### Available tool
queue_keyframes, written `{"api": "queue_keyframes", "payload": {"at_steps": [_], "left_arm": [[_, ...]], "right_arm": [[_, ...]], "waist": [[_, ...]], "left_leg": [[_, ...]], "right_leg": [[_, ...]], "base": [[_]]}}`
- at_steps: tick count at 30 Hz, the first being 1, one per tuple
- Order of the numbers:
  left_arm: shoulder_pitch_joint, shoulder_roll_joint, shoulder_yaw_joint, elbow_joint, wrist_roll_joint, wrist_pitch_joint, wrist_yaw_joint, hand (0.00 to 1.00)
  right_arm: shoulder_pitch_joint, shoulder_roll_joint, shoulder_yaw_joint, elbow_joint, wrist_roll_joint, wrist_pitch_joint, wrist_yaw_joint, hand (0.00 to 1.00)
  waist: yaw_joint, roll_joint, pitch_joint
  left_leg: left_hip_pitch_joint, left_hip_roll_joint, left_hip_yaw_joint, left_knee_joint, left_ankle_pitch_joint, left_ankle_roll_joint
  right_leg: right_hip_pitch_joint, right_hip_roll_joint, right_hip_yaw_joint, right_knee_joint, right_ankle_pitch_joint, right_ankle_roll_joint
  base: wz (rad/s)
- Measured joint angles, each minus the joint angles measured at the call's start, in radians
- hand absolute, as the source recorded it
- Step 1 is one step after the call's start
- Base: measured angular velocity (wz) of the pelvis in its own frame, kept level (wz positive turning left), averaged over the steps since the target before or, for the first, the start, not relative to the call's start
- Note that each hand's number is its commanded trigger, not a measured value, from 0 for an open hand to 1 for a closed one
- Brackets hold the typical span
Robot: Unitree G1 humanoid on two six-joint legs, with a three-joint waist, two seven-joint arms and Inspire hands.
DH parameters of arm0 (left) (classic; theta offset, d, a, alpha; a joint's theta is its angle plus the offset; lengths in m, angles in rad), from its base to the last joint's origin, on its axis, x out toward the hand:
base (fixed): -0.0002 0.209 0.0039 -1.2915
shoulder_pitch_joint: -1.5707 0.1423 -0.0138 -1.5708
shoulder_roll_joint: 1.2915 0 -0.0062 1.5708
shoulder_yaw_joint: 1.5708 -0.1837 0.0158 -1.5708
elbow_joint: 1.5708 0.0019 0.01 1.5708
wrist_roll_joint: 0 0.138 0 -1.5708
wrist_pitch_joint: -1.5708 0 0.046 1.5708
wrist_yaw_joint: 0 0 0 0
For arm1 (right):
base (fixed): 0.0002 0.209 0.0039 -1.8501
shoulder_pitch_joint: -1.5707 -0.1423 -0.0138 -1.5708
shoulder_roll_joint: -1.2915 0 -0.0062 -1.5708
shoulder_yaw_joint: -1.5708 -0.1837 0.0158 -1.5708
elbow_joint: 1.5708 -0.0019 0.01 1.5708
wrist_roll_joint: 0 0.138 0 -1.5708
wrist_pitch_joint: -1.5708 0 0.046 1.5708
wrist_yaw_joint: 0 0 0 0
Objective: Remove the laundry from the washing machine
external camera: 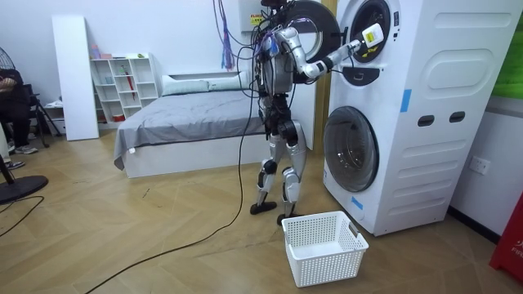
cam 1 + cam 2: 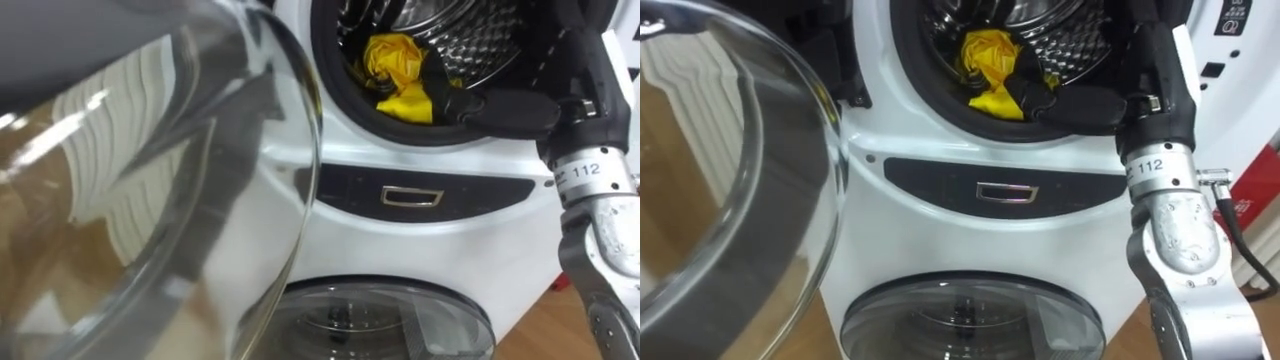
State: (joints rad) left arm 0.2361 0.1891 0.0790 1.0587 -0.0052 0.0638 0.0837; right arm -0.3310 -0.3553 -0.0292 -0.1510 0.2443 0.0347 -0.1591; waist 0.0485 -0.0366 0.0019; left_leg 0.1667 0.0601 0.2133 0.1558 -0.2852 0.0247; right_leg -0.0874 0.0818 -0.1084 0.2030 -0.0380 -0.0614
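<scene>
we see a white washing machine (image 2: 450, 215) from close up, its round glass door (image 2: 150, 200) swung open to our left. inside the upper metal drum (image 2: 475, 35) lies a crumpled yellow cloth (image 2: 392, 60). the bunch is longer than it is wide. its long axis runs from the back of the drum down toward the front rim, and its lower end points at the opening. our right hand (image 2: 505, 108), dark, reaches in over the rim with its fingers (image 2: 436, 78) lying against the cloth's right side. we cannot tell whether they have closed on it. in the room view we stand facing the machine, and a white basket (image 1: 323, 245) sits on the floor beside our feet.
</scene>
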Motion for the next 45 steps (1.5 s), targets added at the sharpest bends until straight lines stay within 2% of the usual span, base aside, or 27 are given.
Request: {"api": "queue_keyframes", "payload": {"at_steps": [1,3,9,13,18,21,23,29,39,45], "left_arm": [[0.0,0.002,0.0,-0.006,0.0,0.001,0.0,0.0],[0.0,0.002,-0.001,-0.007,0.0,0.003,0.0,0.0],[0.0,0.001,0.004,-0.007,0.022,0.027,0.0,0.0],[0.005,0.007,0.009,-0.013,0.022,0.057,0.0,0.0],[0.019,0.007,0.01,-0.036,0.063,0.092,-0.008,0.0],[0.022,0.013,0.027,-0.051,0.081,0.114,-0.009,0.0],[0.029,0.013,0.037,-0.07,0.09,0.13,-0.011,0.0],[0.04,0.015,0.037,-0.135,0.096,0.16,-0.025,0.0],[0.044,0.014,0.037,-0.145,0.095,0.172,-0.026,0.0],[0.041,0.015,0.036,-0.146,0.095,0.178,-0.026,0.0]], "right_arm": [[0.0,-0.003,-0.001,0.009,-0.003,0.0,0.001,0.0],[-0.001,-0.004,-0.001,0.021,-0.012,0.0,0.003,0.0],[-0.019,-0.003,0.0,0.093,-0.054,-0.004,0.01,0.0],[-0.065,-0.004,0.01,0.17,-0.046,-0.011,0.035,0.0],[-0.142,-0.005,0.031,0.274,-0.016,-0.011,0.072,0.0],[-0.178,-0.021,0.038,0.352,-0.009,-0.008,0.091,0.0],[-0.204,-0.031,0.045,0.404,-0.023,0.008,0.1,0.0],[-0.241,-0.045,0.049,0.468,-0.032,0.022,0.129,0.0],[-0.258,-0.081,0.048,0.506,-0.071,0.048,0.207,0.0],[-0.269,-0.083,0.051,0.519,-0.12,0.055,0.229,0.0]], "waist": [[0.005,-0.006,0.0024],[0.012,-0.015,0.002],[0.037,-0.028,-0.0018],[0.039,-0.038,0.0015],[0.038,-0.043,0.0035],[0.039,-0.058,0.0027],[0.045,-0.066,-0.0013],[0.042,-0.068,-0.0034],[0.044,-0.068,-0.0043],[0.047,-0.068,-0.0047]], "left_leg": [[0.0,0.0,0.0,-0.003,0.0,0.0],[0.0,0.0,0.0,-0.003,0.0,0.0],[0.002,-0.005,0.001,-0.001,0.0,0.0],[0.002,-0.007,0.001,0.01,-0.001,0.002],[-0.002,-0.016,0.0,0.024,-0.001,0.002],[-0.013,-0.02,-0.008,0.04,0.002,0.004],[-0.02,-0.023,-0.009,0.051,0.004,0.006],[-0.027,-0.032,-0.027,0.058,0.013,0.01],[-0.024,-0.036,-0.037,0.064,0.016,0.012],[-0.025,-0.036,-0.038,0.067,0.016,0.012]], "right_leg": [[0.0,0.0,0.0,0.0,0.0,0.0],[0.0,0.004,0.0,0.0,0.0,-0.001],[0.0,0.0,-0.006,0.001,0.001,-0.003],[0.004,-0.011,-0.026,0.002,0.007,-0.011],[0.006,-0.02,-0.029,0.002,0.009,-0.016],[0.006,-0.029,-0.034,0.002,0.008,-0.011],[0.006,-0.034,-0.042,0.002,0.012,-0.008],[0.006,-0.049,-0.057,0.005,0.016,-0.006],[0.017,-0.055,-0.064,0.002,0.02,-0.008],[0.017,-0.055,-0.062,0.002,0.021,-0.008]], "base": [[0.0],[0.0],[-0.02],[-0.02],[-0.03],[0.08],[0.05],[0.09],[0.03],[-0.01]]}}
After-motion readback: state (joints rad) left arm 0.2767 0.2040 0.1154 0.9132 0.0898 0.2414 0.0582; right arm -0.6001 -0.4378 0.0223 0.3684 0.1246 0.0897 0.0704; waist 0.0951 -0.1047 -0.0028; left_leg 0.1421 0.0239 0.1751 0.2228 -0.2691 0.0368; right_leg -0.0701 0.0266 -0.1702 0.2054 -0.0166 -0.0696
